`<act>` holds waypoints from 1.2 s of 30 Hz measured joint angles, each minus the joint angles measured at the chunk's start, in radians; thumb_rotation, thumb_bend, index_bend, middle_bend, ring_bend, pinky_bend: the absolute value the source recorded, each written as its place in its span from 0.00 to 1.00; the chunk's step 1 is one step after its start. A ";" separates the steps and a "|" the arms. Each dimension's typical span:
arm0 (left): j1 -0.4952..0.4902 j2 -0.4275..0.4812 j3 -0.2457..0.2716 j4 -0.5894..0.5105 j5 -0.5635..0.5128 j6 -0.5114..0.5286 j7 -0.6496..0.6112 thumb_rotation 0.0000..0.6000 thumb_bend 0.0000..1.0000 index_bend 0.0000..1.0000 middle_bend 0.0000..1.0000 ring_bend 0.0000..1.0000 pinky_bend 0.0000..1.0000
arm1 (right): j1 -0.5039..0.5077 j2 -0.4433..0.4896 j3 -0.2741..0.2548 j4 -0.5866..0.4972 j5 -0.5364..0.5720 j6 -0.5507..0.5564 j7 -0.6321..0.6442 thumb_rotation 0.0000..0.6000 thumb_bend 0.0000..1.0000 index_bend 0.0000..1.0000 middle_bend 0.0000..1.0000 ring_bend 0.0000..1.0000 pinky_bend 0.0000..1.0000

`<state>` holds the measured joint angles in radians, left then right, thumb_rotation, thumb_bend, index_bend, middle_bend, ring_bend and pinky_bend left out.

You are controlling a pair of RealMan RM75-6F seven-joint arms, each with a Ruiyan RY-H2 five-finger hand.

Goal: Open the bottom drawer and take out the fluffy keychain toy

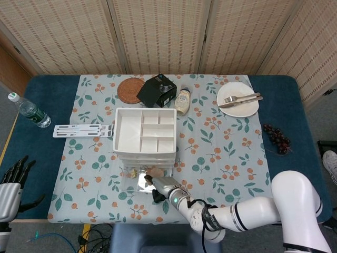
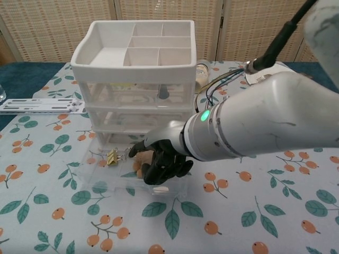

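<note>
The white drawer unit point(image 2: 135, 58) stands mid-table, and its clear bottom drawer point(image 2: 103, 182) is pulled out toward me. Inside lies the peach fluffy keychain toy point(image 2: 139, 160). My right hand point(image 2: 160, 160) reaches into the drawer from the right and its dark fingers curl around the toy, hiding most of it. The toy's metal ring point(image 2: 128, 152) points left toward a gold binder clip point(image 2: 112, 157). In the head view the right hand point(image 1: 160, 188) sits over the open drawer point(image 1: 131, 184). My left hand point(image 1: 11, 179) hangs off the table's front left corner, fingers apart and holding nothing.
A water bottle point(image 1: 29, 112) and a white strip point(image 1: 84, 130) lie to the left. Behind the unit are a woven coaster point(image 1: 130, 90), a black box point(image 1: 157, 90) and a jar point(image 1: 182, 101). A plate with a fork point(image 1: 238, 98) and grapes point(image 1: 276, 137) sit to the right.
</note>
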<state>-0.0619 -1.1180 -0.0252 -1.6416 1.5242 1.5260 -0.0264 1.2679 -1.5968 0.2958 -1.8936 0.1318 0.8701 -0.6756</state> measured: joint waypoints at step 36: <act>0.012 -0.003 -0.001 0.030 -0.007 0.003 -0.031 1.00 0.19 0.09 0.00 0.03 0.12 | 0.042 -0.007 -0.074 -0.002 -0.099 0.111 0.011 1.00 0.77 0.03 0.90 1.00 1.00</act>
<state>-0.0497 -1.1208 -0.0259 -1.6114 1.5168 1.5285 -0.0579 1.3099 -1.6039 0.2223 -1.8955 0.0323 0.9812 -0.6643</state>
